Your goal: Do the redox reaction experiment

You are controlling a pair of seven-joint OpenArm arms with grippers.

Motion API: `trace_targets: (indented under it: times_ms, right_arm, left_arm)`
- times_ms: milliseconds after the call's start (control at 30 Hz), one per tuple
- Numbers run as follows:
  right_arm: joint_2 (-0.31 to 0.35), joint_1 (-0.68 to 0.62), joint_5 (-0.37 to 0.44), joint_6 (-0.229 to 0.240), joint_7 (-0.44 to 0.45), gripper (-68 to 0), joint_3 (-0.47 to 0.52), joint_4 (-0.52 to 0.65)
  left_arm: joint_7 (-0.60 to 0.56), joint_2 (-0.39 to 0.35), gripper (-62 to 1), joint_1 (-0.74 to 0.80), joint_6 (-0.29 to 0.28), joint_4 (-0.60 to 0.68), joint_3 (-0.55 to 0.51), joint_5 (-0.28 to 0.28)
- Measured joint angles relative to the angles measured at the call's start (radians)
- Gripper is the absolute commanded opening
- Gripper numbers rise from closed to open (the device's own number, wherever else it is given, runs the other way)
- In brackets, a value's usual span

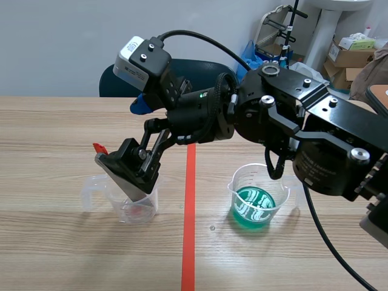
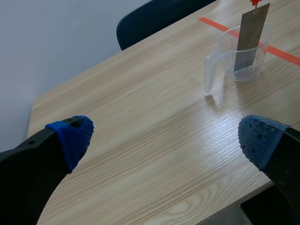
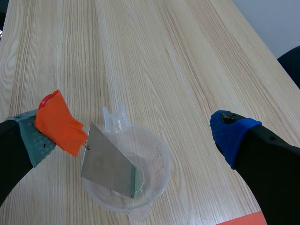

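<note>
Aslant, metal sheet (image 3: 110,166) in clear cup (image 3: 160,153)

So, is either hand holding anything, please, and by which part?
Nothing: left hand and right hand are open; the orange tab on the grey metal plate only touches one right pad.

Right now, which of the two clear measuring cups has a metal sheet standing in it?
The measuring cup left of the orange-red tape line in the scene view: a grey metal sheet leans inside. The other cup holds only green liquid.
</note>
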Motion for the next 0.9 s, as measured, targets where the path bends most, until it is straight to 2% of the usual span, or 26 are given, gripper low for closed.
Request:
trace_targets:
  times_ms: [433,600,667,800,900]
  right_arm:
    - [0.0,0.0,0.0,0.002,0.0,0.4,0.0,0.0]
    - [0.0,-0.009,-0.002,0.061,0.001,0.4,0.0,0.0]
    - [0.0,-0.036,-0.036,0.083,0.01,0.4,0.0,0.003]
    - [0.001,-0.126,-0.119,0.082,0.007,0.4,-0.012,0.022]
    - [0.022,-0.197,-0.118,0.082,0.06,0.4,-0.019,0.092]
  left_arm:
    - [0.0,0.0,1.4,0.0,0.0,0.0,0.0,0.0]
    - [0.0,0.0,1.4,0.0,0.0,0.0,0.0,0.0]
    - [0.0,0.0,1.4,0.0,0.0,0.0,0.0,0.0]
    - [0.008,0.0,1.4,0.0,-0.002,0.0,0.0,0.0]
    - [0.028,0.0,1.4,0.0,-0.012,0.0,0.0,0.0]
